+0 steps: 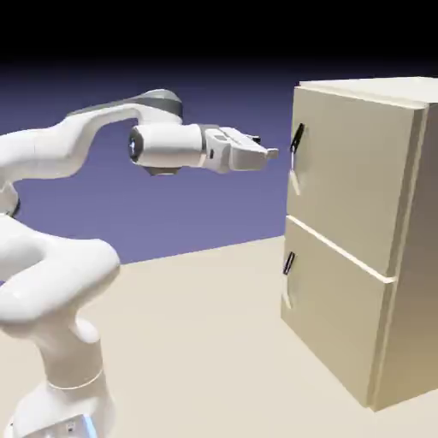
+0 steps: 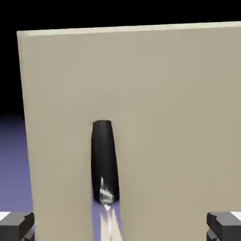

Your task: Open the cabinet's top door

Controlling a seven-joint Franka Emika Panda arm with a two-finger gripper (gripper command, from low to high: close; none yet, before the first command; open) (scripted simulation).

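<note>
Exterior view beside robot; hand view facing door (image 2: pixel 164 117).

We see a simulated robot test scene, a rendered stand-in for a lab and no lived-in room. The backdrop (image 1: pixel 205 205) is plain blue-violet, fading to black at the top. We see a smooth beige table (image 1: pixel 205 316), a white arm (image 1: pixel 60 291) standing at it, and a bare, box-shaped cabinet (image 1: pixel 351 171) with flat, untextured doors (image 1: pixel 342 299). Nothing we see marks a kitchen, shop or office.
</note>
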